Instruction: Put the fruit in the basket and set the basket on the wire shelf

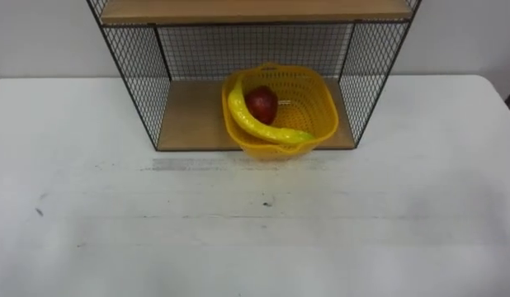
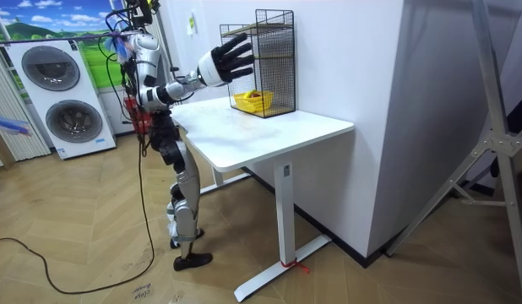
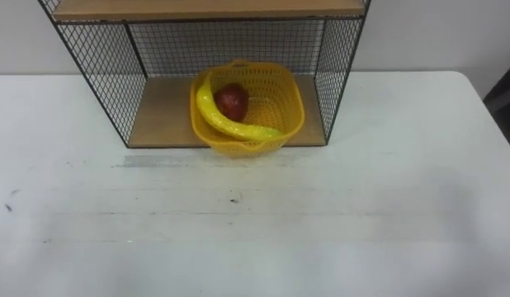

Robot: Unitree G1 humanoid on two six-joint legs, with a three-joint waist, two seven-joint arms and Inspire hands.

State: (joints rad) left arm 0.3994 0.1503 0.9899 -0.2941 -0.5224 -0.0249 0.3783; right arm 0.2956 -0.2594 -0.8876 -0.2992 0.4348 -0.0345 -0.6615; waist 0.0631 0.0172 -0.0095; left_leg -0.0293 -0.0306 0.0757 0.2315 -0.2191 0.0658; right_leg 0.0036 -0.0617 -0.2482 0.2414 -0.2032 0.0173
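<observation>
- right hand (image 2: 227,59) is up in the air, fingers spread wide, holding nothing
- basket (image 1: 280,111) with banana (image 1: 259,122) and apple (image 1: 262,103) sits below and past the fingertips, on the wire shelf (image 1: 139,91) bottom board
- risk imo: the basket's front pokes over the board edge, so a low finger swipe could tip it out
- can't tell how much of its base is actually supported, and the shelf top is cut off

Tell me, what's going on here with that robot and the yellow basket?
A humanoid robot stands at a white table, putting fruit away. The yellow basket, holding a banana and a red apple, sits on the bottom board of the wire shelf at the table's far edge. Nothing is touching it. In the room view the robot's right hand is raised beside the shelf, fingers spread, holding nothing. The job looks done.
</observation>
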